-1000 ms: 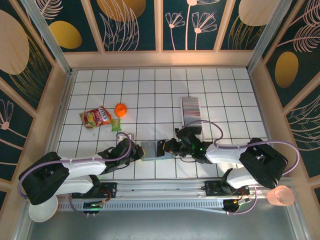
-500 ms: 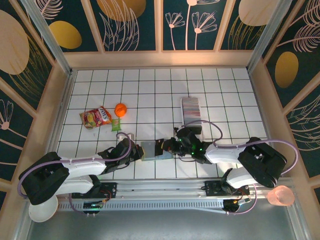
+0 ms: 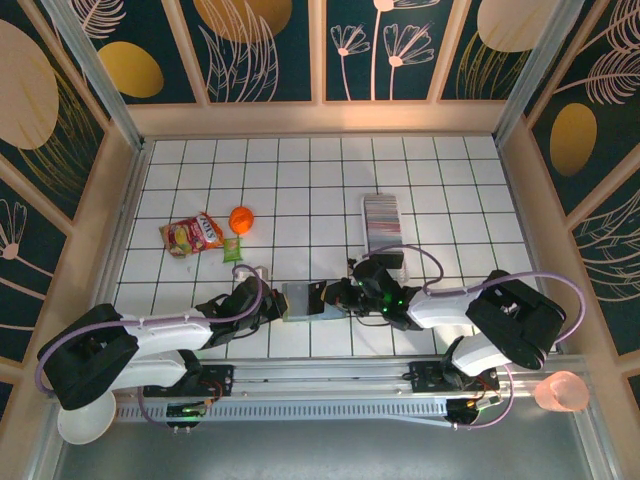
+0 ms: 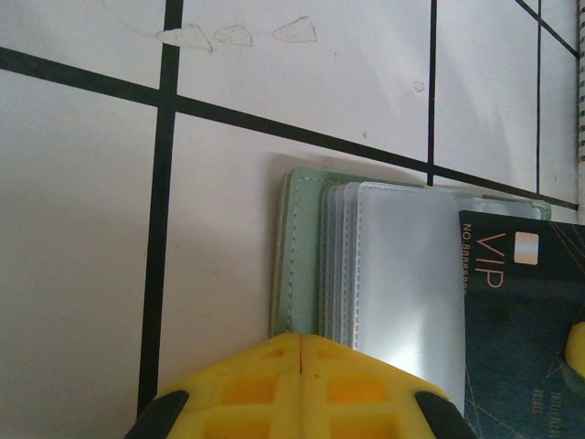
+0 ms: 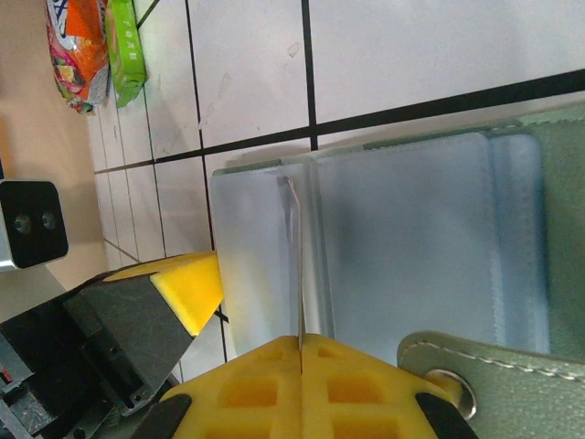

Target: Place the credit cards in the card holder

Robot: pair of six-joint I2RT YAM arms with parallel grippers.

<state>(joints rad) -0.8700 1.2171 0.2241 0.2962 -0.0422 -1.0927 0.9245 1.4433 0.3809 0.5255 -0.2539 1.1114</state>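
Note:
The sage-green card holder (image 3: 300,300) lies open on the tiles between my two grippers, its clear sleeves (image 5: 411,247) facing up and its clasp tab (image 5: 475,384) at the right. My left gripper (image 3: 277,303) is shut, its yellow tips (image 4: 300,340) resting on the holder's green edge (image 4: 306,265). From the other side my right gripper (image 3: 328,296) is shut on a dark credit card (image 4: 521,320) marked VIP. That card, seen edge-on (image 5: 294,256), lies over the sleeves. More credit cards (image 3: 381,215) stand in a striped row behind the right arm.
A long clear tray (image 3: 366,205) holds the row of cards. A snack packet (image 3: 192,235), an orange ball (image 3: 241,218) and a small green packet (image 3: 232,249) lie at the left. A white bowl (image 3: 82,422) and a pink cup (image 3: 560,392) sit off the table's front corners.
My right gripper has edged slightly left over the holder with the card in it. The left gripper has stayed in place.

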